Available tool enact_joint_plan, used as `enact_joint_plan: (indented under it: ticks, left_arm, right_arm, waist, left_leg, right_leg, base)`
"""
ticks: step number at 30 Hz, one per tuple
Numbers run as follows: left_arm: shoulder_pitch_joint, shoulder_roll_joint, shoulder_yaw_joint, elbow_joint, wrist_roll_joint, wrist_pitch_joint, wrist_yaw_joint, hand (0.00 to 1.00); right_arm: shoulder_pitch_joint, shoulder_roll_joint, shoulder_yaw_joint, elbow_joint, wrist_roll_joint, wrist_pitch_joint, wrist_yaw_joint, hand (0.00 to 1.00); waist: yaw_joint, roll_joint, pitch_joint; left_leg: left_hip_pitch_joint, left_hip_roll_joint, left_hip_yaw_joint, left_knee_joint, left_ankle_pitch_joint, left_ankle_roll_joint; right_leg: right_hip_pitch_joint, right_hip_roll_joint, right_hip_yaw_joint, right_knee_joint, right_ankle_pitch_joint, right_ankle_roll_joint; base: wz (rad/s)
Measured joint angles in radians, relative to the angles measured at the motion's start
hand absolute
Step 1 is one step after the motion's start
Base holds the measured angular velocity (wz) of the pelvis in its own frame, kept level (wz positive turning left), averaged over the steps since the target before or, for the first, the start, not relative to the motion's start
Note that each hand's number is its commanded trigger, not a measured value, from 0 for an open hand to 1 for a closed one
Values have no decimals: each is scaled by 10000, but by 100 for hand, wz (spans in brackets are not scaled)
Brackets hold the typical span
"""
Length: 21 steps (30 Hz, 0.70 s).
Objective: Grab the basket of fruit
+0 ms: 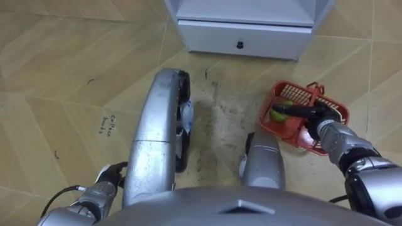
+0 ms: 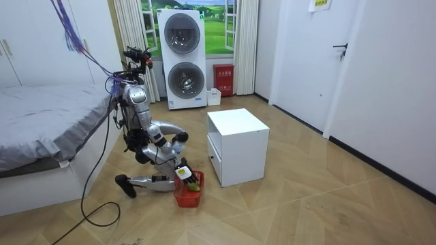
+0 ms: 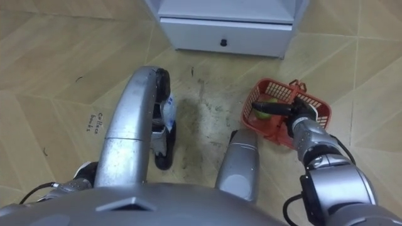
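Bed [image 2: 41, 122]: against the room view's left wall, grey cover.

Two stacked washing machines [image 2: 184, 58]: at the far wall, in front of a window.

White cabinet [image 1: 245, 12]: stands on the wooden floor [image 1: 50, 75] right in front of the robot. Open shelf above, one drawer [image 1: 264, 37] below, pushed in, with a small dark knob [image 1: 239, 44].

Robot: kneeling low on the floor between the bed and the cabinet, body bent forward.

Right hand [image 1: 317, 119]: arm stretched forward and down, hand over the near side of the basket, one dark finger lying straight across the opening above the fruit. Whether it grips the basket or only rests there cannot be told.

Left hand [image 1: 103, 188]: low beside the left leg, near the floor; fingers open.

Red basket [image 1: 289, 91]: plastic mesh, standing on the floor near the cabinet's front corner, just beside the robot's right knee.

Green fruit [image 1: 281, 113]: round, inside the basket.
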Motion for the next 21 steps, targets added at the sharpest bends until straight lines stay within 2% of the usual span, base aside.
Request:
enact_joint_plan:
  ticks: [13,21]
  left_arm:
    - [-146,5,-12,91,-5,100,-239,0]
    - [-164,6,-12,89,-6,112,-254,0]
  right_arm:
    - [16,-6,586,0,185,1,209,100]
    - [23,35,867,2,187,10,211,100]
  waist:
    - [91,-12,10]
    - [87,-17,13]
  left_leg:
    - [22,54,-119,58,3,-21]
    - [25,63,-139,73,1,-20]
  right_leg:
    - [52,170,-88,7,0,0]
    - [98,153,-116,4,0,0]
  base:
    - [-1]
    - [0]
